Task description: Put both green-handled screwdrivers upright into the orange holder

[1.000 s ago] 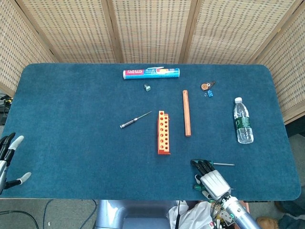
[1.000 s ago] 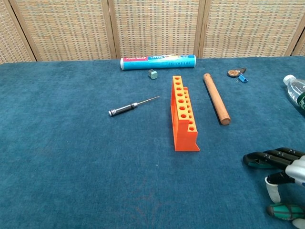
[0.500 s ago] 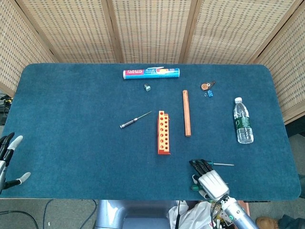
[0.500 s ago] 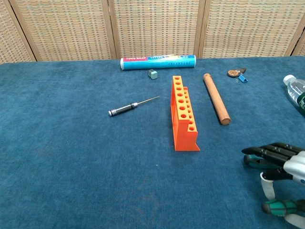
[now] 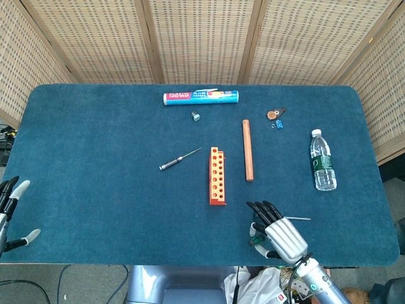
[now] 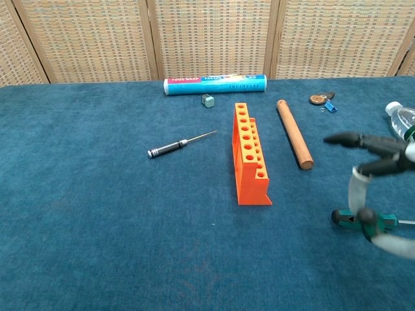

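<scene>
Slippage is the main risk: the right hand (image 6: 376, 188) has a green-handled screwdriver (image 6: 360, 220) pinched low between thumb and a finger, the other fingers spread wide above it, and so thin a hold could let the tool twist or drop on the way to the holder (image 5: 217, 175). In the head view the shaft (image 5: 297, 218) is hidden by the hand, and the tool has to be upright before it can enter a hole; a tilted tip would likely catch the rim and tip the narrow holder. The second green-handled screwdriver lies on the table, partly hidden under the hand. The left hand (image 5: 11, 212) hangs off the worktop's 8 o'clock edge, fingers apart, holding nothing.

From the holder, a black screwdriver (image 5: 179, 159) lies at 10 o'clock, a wooden rod (image 5: 247, 150) just beside at 2 o'clock, a bottle (image 5: 323, 160) at 3 o'clock, and a wrap box (image 5: 200, 97) at 12 o'clock. The worktop (image 5: 95, 145) is covered in blue felt, soft enough to snag a tip. Wicker screens (image 5: 202, 38) close the room behind.
</scene>
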You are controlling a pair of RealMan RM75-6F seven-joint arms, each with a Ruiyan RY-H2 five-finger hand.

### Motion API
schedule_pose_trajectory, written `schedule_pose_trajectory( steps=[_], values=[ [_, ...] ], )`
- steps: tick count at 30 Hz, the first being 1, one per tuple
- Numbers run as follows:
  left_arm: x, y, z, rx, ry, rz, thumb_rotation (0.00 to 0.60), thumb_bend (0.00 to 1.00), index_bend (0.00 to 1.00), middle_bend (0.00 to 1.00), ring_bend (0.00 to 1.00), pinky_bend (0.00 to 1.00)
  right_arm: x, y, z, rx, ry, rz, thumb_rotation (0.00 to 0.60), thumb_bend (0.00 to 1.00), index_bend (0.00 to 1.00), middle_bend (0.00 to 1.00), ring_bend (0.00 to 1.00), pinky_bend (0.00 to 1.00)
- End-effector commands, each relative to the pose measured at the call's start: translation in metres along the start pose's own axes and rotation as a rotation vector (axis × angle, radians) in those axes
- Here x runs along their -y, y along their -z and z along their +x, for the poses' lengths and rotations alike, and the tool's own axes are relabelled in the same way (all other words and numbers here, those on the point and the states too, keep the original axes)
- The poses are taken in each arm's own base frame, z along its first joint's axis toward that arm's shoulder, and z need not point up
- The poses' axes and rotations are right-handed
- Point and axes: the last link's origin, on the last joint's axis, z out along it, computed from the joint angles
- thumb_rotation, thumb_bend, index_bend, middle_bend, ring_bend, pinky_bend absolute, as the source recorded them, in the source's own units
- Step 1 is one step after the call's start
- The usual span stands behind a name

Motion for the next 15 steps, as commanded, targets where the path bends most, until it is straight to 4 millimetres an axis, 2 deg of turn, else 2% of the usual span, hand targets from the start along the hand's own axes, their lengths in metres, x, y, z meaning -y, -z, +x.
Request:
schedule_pose_trajectory(
  steps=[1,3,9,15],
  values=[
    [0.001,0.0,0.0,0.005,0.003,0.002,0.6,0.0,0.0,0.0,0.0,0.0,0.008,-0.013,0.039,-0.085,-0.156,0.031,0.6,0.36,0.59,0.0,0.0,0.0],
    [0.001,-0.002,0.0,0.012,-0.002,0.001,0.6,0.0,0.0,0.0,0.0,0.0,0.014,-0.023,0.059,-0.107,-0.248,0.039,0.6,0.36,0.59,0.01,0.0,0.0],
    [0.002,-0.008,-0.002,0.023,-0.006,0.005,0.6,0.0,0.0,0.0,0.0,0.0,0.031,-0.048,0.097,-0.123,-0.383,0.064,0.6,0.36,0.59,0.02,0.0,0.0],
    [0.002,-0.013,-0.003,0.029,-0.012,0.015,0.6,0.0,0.0,0.0,0.0,0.0,0.047,-0.082,0.115,-0.076,-0.544,0.07,0.6,0.36,0.59,0.02,0.0,0.0]
  ],
)
